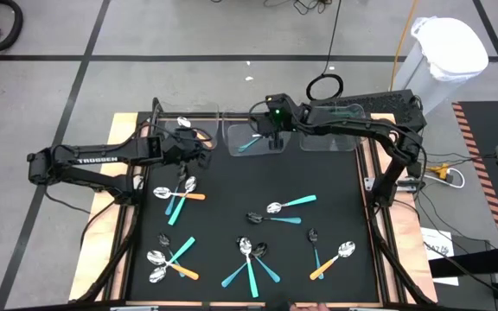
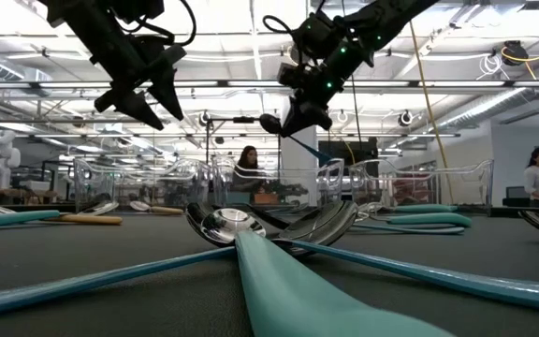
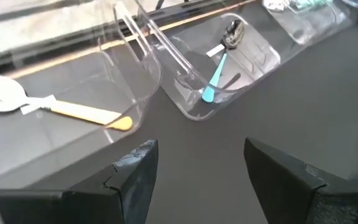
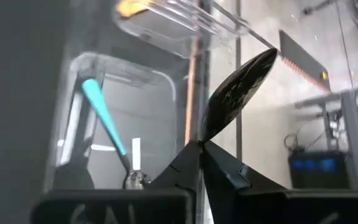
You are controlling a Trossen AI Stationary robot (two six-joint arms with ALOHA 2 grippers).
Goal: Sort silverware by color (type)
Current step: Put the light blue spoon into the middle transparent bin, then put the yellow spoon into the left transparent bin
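Several spoons with silver or dark bowls and orange or teal handles lie scattered on the black mat [image 1: 232, 216], e.g. a crossed pair [image 1: 180, 196] and a teal one [image 1: 290, 205]. My right gripper [image 1: 271, 131] hangs over the middle clear bin [image 1: 249, 142], shut on a dark-bowled spoon [image 4: 235, 93]. A teal-handled spoon [image 3: 219, 62] lies in that bin. An orange-handled spoon [image 3: 73, 112] lies in the left bin [image 1: 180, 128]. My left gripper [image 3: 201, 168] is open and holds nothing; it hovers over the mat just in front of the left bin. My right gripper pinches the spoon at its neck [image 4: 199, 144], just under the dark bowl, which sticks out past the fingertips. The fingers hide the handle in the wrist view. The spoon is lifted clear, above the bins [image 2: 271, 124].
A third clear bin [image 1: 328, 136] stands at the mat's far right with teal-handled pieces in it. The three bins line the mat's far edge. Wooden table borders frame the mat left and right. People are in the room behind the table [image 2: 248, 161].
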